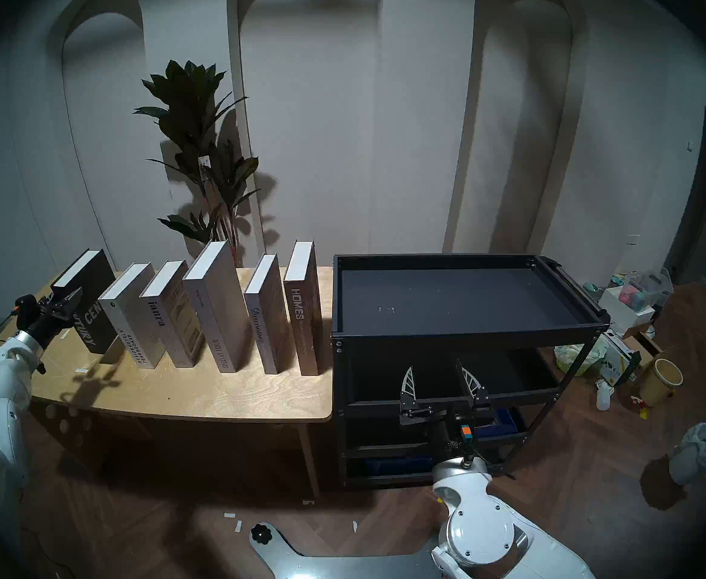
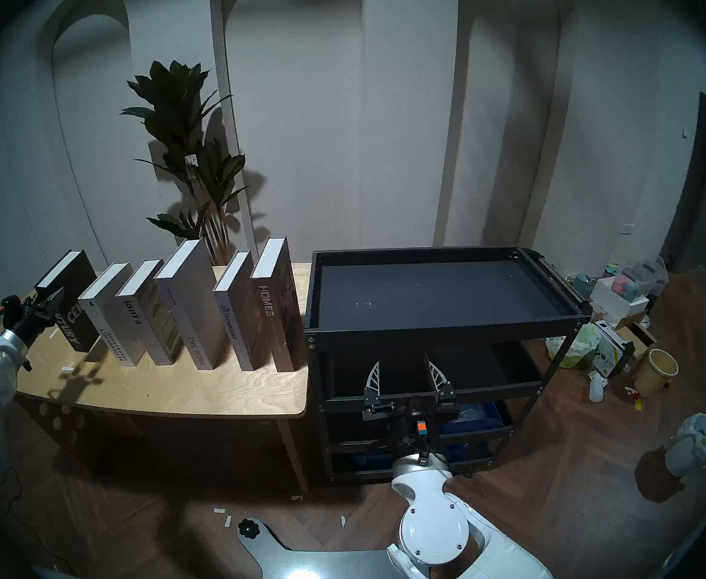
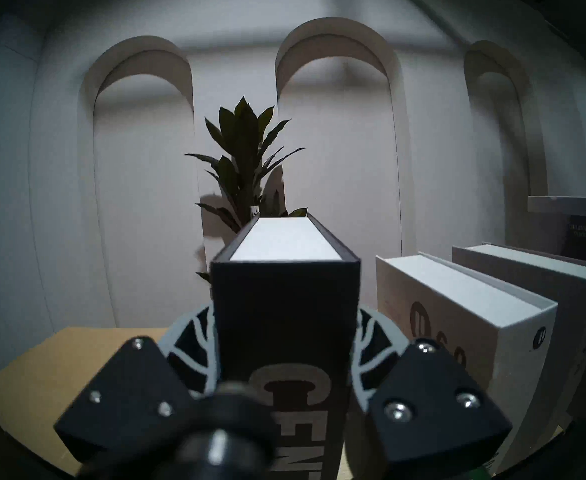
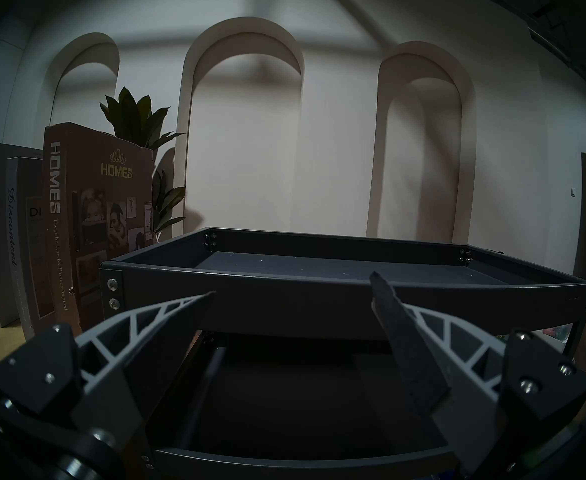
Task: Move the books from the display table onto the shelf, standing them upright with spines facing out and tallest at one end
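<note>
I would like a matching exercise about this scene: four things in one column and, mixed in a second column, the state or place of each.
Things:
1. CENTURY book
2. HOMES book
3. right gripper
4. shelf top tray

States or places:
a. open, holding nothing
b. holds no books
c. clamped in the left gripper
d. standing nearest the shelf

Pairs: 1-c, 2-d, 3-a, 4-b
</note>
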